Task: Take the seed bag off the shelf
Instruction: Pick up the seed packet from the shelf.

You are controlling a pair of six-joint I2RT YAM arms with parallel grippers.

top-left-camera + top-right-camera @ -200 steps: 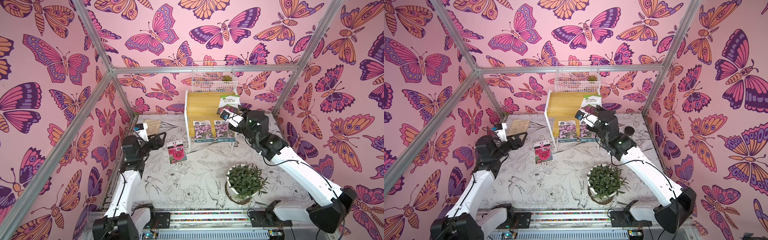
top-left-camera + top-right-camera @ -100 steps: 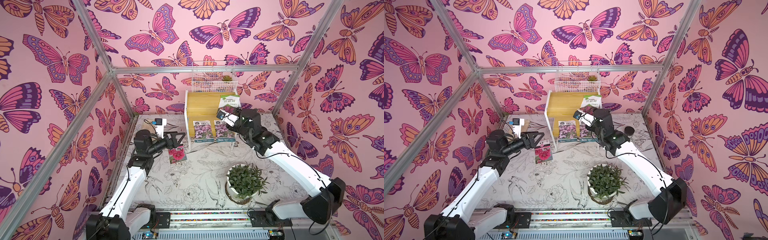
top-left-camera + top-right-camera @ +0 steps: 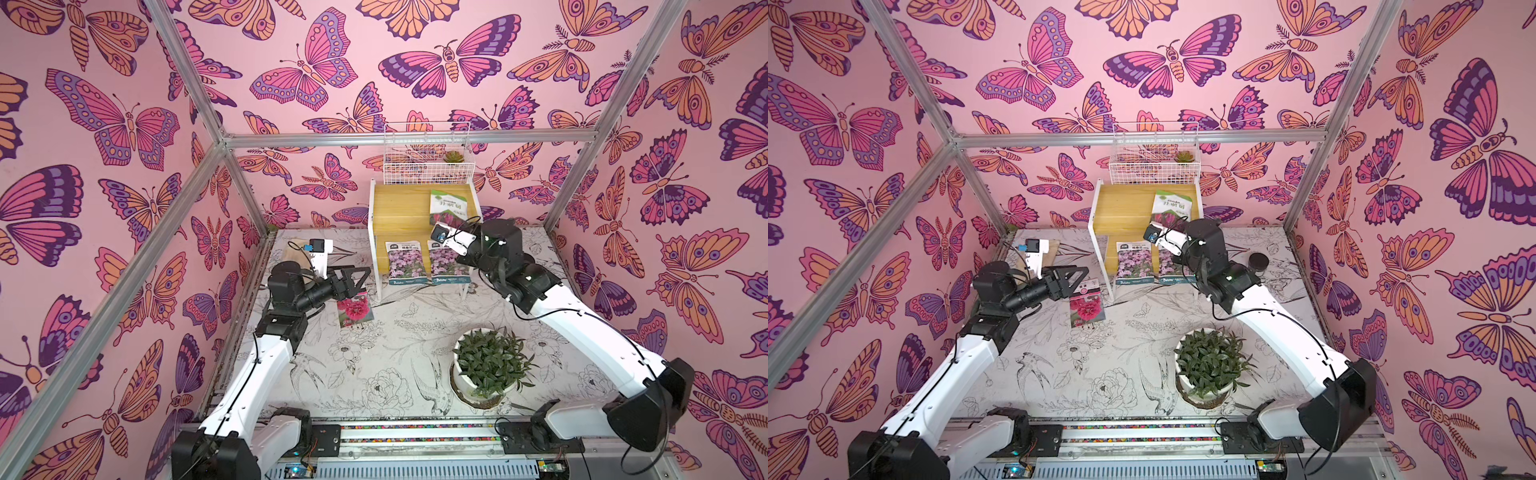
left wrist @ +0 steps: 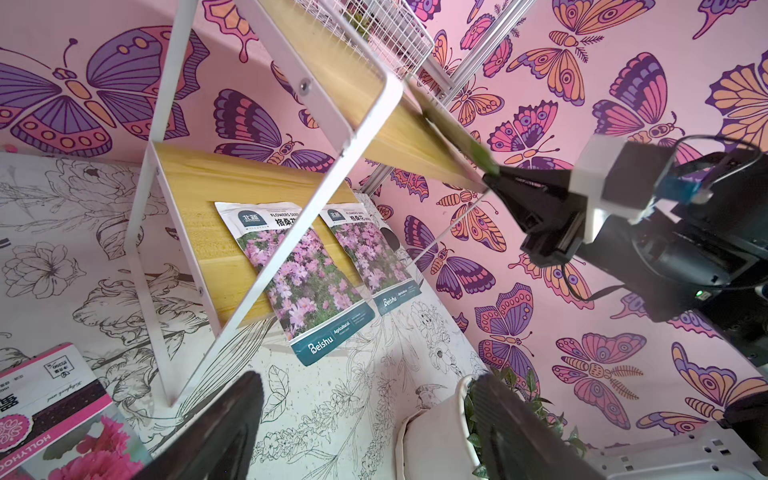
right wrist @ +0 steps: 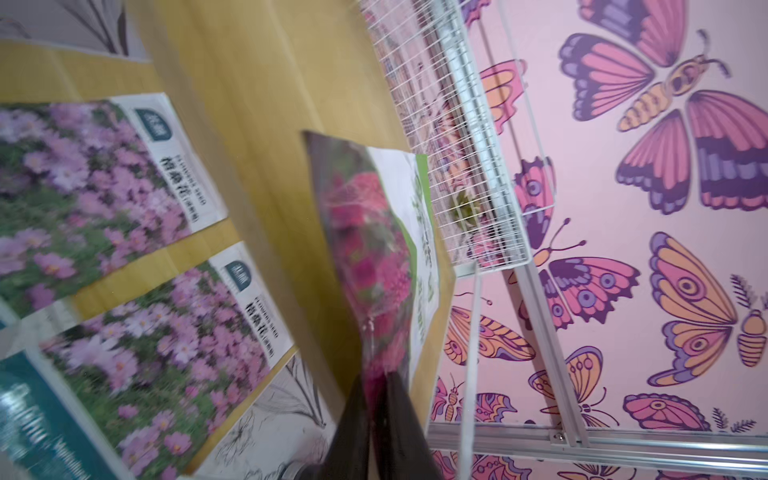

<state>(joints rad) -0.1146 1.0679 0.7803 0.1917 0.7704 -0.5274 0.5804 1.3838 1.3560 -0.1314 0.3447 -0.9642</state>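
A: A florist's corner?
B: No — a robot test booth: aluminium bars (image 3: 332,139) frame butterfly-print panels (image 3: 374,50), and two white arms (image 3: 249,374) stand mounted on a rail (image 3: 415,432) at the edge of a flower-sketched tabletop (image 3: 374,345)

Seed bag (image 3: 448,203) laid on shelf (image 3: 399,203) upper step — two packets (image 3: 402,264) set side by side on lower step; wire basket (image 3: 428,174) behind shelf, potted plant (image 3: 490,365) before.

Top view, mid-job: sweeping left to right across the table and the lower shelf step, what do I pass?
Hollyhock seed packet → left purple-flower seed packet → right purple-flower seed packet → potted plant
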